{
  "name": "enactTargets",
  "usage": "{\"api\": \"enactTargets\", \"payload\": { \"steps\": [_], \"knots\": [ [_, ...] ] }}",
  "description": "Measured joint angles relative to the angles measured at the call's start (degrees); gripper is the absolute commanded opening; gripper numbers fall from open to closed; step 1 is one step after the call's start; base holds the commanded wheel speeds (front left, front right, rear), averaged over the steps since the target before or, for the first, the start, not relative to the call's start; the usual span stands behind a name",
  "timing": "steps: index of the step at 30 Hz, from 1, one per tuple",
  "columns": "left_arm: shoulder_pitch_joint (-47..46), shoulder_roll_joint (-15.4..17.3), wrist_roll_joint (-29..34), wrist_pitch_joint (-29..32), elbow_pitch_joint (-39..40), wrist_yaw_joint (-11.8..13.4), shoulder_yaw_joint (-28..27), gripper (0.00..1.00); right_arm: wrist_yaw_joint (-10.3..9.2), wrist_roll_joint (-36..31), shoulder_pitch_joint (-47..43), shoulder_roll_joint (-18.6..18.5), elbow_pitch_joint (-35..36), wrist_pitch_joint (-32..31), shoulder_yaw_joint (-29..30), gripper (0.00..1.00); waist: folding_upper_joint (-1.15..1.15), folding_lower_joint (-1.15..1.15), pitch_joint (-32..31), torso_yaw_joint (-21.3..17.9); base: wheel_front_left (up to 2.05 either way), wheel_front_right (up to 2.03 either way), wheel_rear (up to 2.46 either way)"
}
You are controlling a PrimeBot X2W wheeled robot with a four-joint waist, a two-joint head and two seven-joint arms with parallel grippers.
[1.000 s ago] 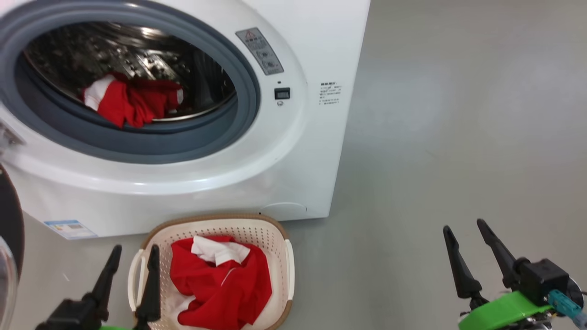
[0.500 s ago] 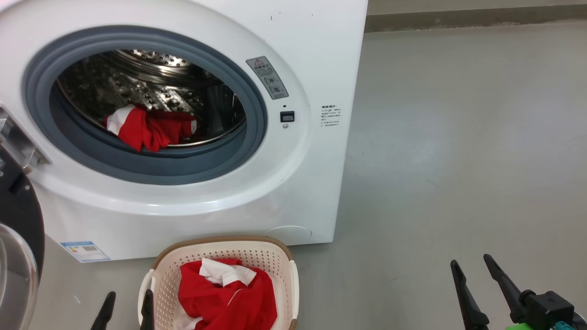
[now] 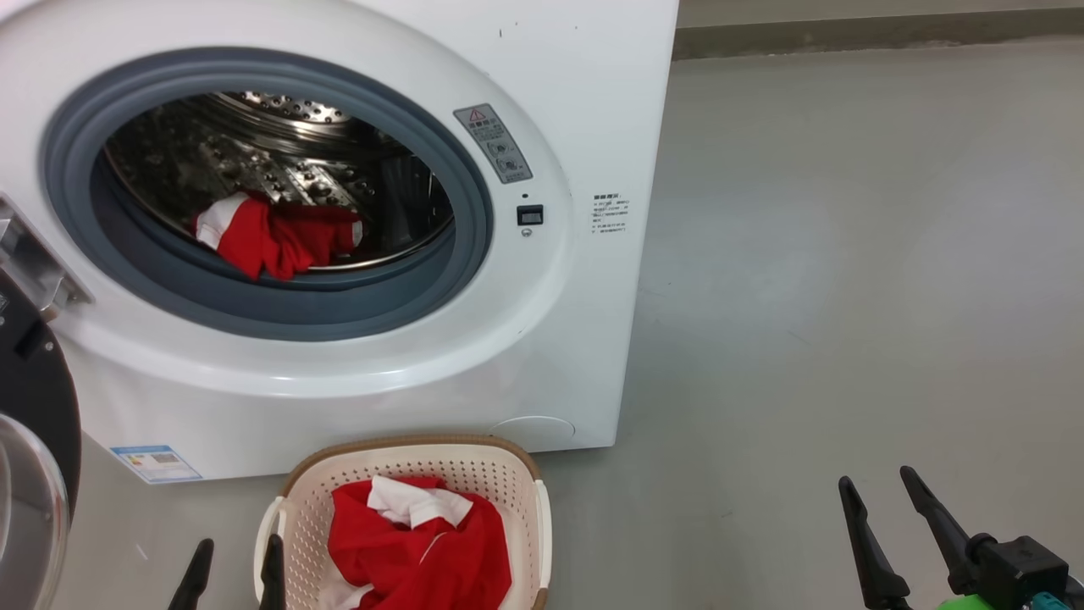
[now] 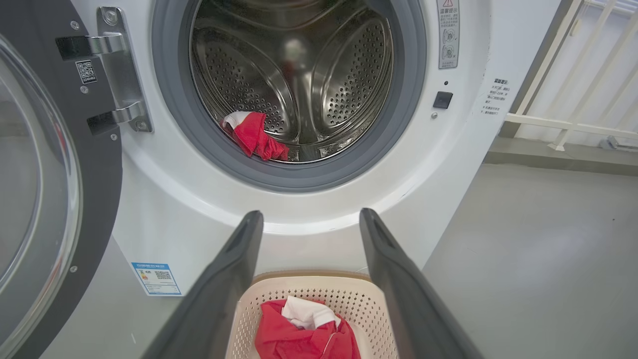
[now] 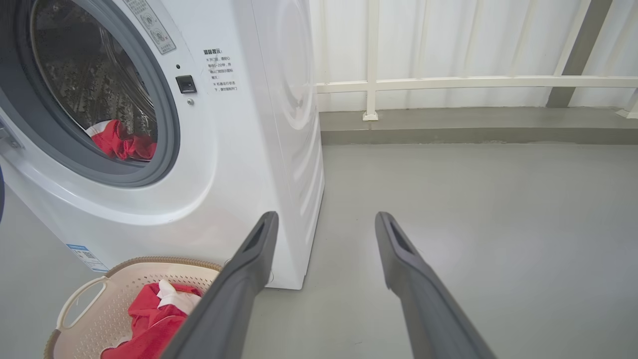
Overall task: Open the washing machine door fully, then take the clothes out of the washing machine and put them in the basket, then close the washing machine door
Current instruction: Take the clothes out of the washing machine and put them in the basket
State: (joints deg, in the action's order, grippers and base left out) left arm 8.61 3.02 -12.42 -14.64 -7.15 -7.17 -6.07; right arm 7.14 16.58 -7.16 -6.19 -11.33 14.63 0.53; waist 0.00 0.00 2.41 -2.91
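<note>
The white washing machine (image 3: 550, 339) stands with its drum exposed. The washing machine door (image 3: 34, 457) is swung out to the left, black rim and glass bowl at the view's edge, also the door (image 4: 94, 164). Red clothes (image 3: 271, 241) lie at the drum's front lip. More red and white clothes (image 3: 415, 542) sit in the cream basket (image 3: 406, 445) on the floor before the machine. My left gripper (image 3: 237, 555) is open just left of the basket, empty, its fingers (image 4: 234, 269) framing it. My right gripper (image 3: 876, 479) is open over bare floor at the lower right.
Grey floor (image 3: 847, 254) spreads to the right of the machine. A white railing (image 5: 448, 82) on a low kerb runs behind it. The door's metal hinge (image 4: 117, 70) juts out at the machine's left side.
The camera tilted up during the first half second, so the whole picture slid down. Clothes, basket and door kept their places. Both grippers stayed open.
</note>
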Motion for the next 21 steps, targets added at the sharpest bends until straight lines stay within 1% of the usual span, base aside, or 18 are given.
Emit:
{"api": "enactTargets", "payload": {
  "steps": [7,10,13,17,19,21],
  "knots": [
    [-0.2,-0.1,0.7,0.0,-0.9,0.0,0.2,1.00,0.00,0.0,0.0,0.2,0.1,0.0,0.0,1.00,0.00,0.00,0.8,0.0,0.00,0.00,0.00],
    [-1.8,-0.2,0.9,0.0,-3.2,0.0,0.7,1.00,0.00,0.0,0.1,0.5,0.1,0.0,0.0,1.00,0.00,0.00,1.6,0.0,0.00,0.00,0.00],
    [-6.0,-0.2,2.2,0.0,-6.9,0.0,1.1,1.00,0.00,0.0,0.4,1.0,0.2,0.0,0.0,1.00,0.00,0.00,2.6,0.2,0.00,0.00,0.00],
    [-14.1,0.0,4.1,0.0,-13.0,0.2,2.5,1.00,0.00,0.0,1.8,1.3,0.4,0.0,-0.1,1.00,0.00,0.00,4.4,0.2,0.00,0.00,0.00],
    [-18.8,0.4,5.2,0.2,-16.3,0.7,3.2,1.00,0.00,0.0,3.2,1.4,0.6,0.0,-0.4,1.00,0.00,0.00,5.6,0.1,0.00,0.00,0.00],
    [-23.4,1.5,6.3,0.5,-19.3,1.0,4.1,1.00,0.00,0.0,4.6,1.7,0.8,0.0,-0.9,1.00,0.00,0.00,6.8,-0.1,0.00,0.00,0.00]
  ]
}}
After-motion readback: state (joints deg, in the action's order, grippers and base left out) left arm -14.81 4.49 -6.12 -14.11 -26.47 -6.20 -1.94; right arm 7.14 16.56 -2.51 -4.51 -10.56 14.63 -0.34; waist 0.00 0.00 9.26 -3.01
